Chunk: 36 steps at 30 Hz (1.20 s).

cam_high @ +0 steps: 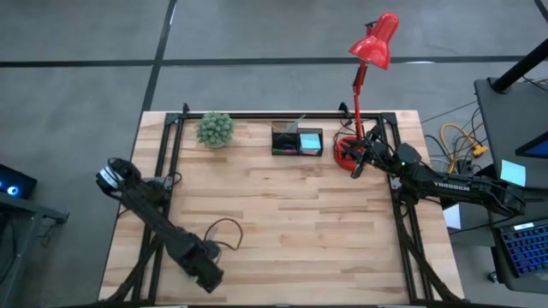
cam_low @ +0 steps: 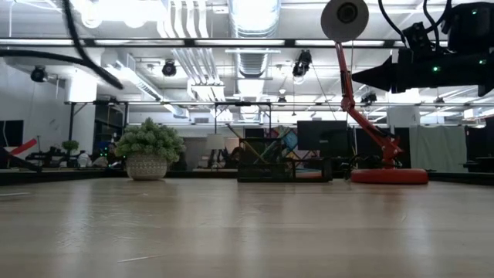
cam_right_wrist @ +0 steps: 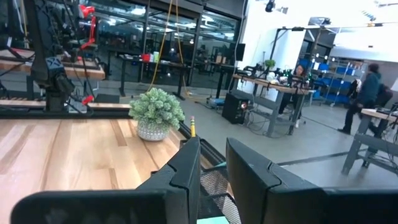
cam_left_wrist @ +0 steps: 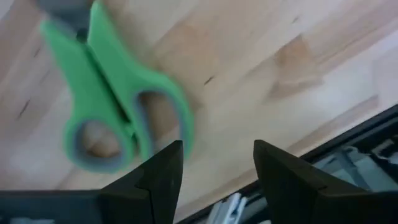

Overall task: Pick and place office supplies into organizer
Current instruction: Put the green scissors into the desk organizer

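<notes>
Two arms over pale wood table [cam_high: 282,222], left fingers [cam_left_wrist: 163,177] apart above green scissors [cam_left_wrist: 112,106], right fingers [cam_right_wrist: 186,171] parted.

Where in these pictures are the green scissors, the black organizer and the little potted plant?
green scissors [cam_left_wrist: 99,93]: left wrist view, on the handles.
black organizer [cam_high: 296,140]: high view, on its compartments.
potted plant [cam_high: 215,129]: high view, on the leafy top.

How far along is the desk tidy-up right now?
Some supplies, including a pencil, already sit in the organizer. Nothing is in hand: the left gripper hovers open over the green scissors near the table's front edge; the right gripper is near the organizer, empty. The scissors remain.
</notes>
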Motion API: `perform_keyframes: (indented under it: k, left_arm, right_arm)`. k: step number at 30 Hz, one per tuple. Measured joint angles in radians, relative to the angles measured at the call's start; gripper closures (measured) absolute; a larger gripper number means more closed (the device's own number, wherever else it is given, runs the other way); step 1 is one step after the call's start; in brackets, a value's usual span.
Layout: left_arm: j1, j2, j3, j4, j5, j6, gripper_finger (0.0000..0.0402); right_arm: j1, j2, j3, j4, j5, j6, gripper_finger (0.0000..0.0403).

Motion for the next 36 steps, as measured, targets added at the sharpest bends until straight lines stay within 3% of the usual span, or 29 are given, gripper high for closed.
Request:
perform_keyframes:
  k: [8, 12, 23, 36]
  left_arm:
    - [-0.042, -0.053, 0.005, -0.103, -0.135, -0.063, 0.0219]
    - [-0.060, -0.063, 0.003, -0.179, -0.132, -0.087, 0.0219]
    - [-0.074, -0.066, 0.014, -0.165, -0.128, -0.084, 0.0219]
    - [-0.129, -0.058, 0.013, -0.184, -0.131, 0.070, 0.0220]
  right_arm:
    - [0.000, 0.000, 0.000, -0.011, 0.000, 0.000, 0.0335]
    - [0.000, 0.000, 0.000, -0.013, 0.000, 0.000, 0.0335]
    - [0.000, 0.000, 0.000, -0.027, 0.000, 0.000, 0.0335]
    - [0.000, 0.000, 0.000, -0.029, 0.000, 0.000, 0.0335]
